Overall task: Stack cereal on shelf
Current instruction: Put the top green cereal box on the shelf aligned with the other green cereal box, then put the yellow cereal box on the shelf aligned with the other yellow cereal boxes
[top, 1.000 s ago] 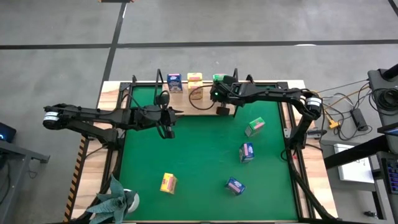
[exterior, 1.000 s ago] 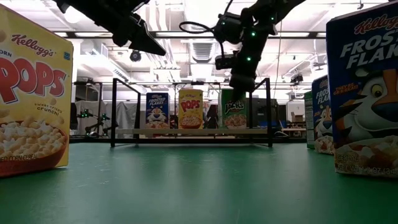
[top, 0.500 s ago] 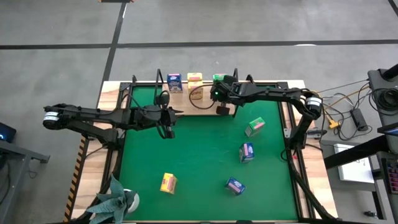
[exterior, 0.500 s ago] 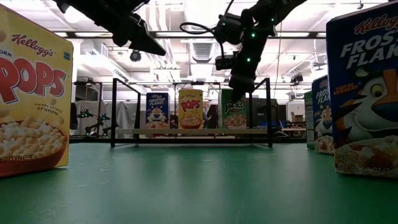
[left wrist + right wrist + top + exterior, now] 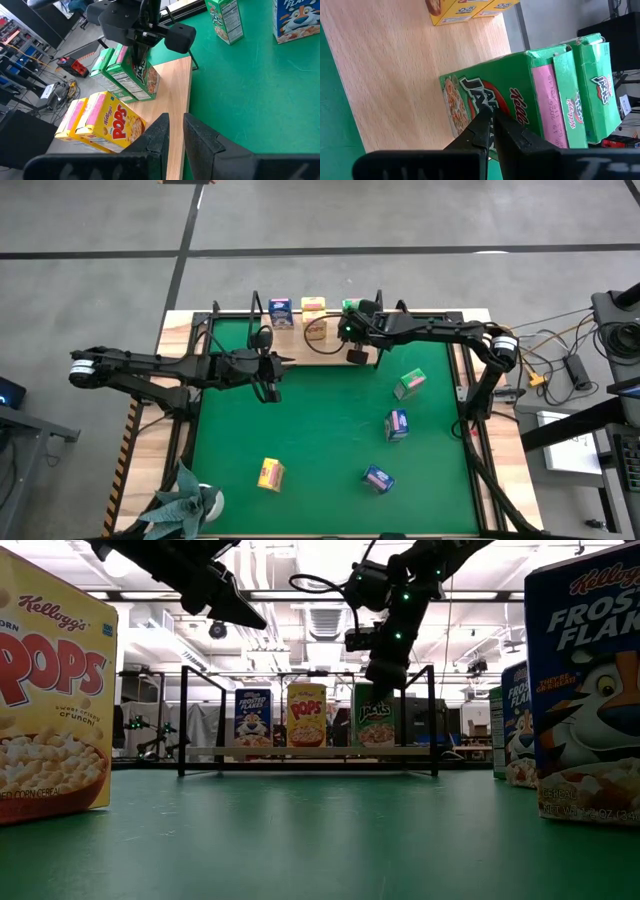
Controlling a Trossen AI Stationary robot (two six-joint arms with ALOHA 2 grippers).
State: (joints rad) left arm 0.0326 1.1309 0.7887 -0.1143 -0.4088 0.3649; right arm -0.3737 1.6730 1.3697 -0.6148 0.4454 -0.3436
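Note:
The shelf (image 5: 296, 340) is a light wooden board at the mat's far edge. On it stand one blue cereal box (image 5: 280, 312), two yellow ones (image 5: 107, 125) and two green ones, one behind the other (image 5: 570, 80). My right gripper (image 5: 491, 116) is shut. It hangs over the shelf's right part, its tips at the front green box (image 5: 374, 720). My left gripper (image 5: 176, 120) waits above the mat near the shelf, its fingers a narrow gap apart, holding nothing. Several more boxes lie on the mat. My right gripper comes down from above with shut fingers (image 5: 140, 62) in front of the upper part of the front green box's printed face (image 5: 505, 107). The box stands upright on the shelf board. Whether the fingertips touch the face, I cannot tell.
On the green mat (image 5: 320, 430) rest a green box (image 5: 409, 384), two blue boxes (image 5: 397, 424) (image 5: 378, 478) and a yellow box (image 5: 271, 474). Black wire uprights (image 5: 183, 720) stand at the shelf's ends. A potted plant (image 5: 185, 500) sits at the near left corner.

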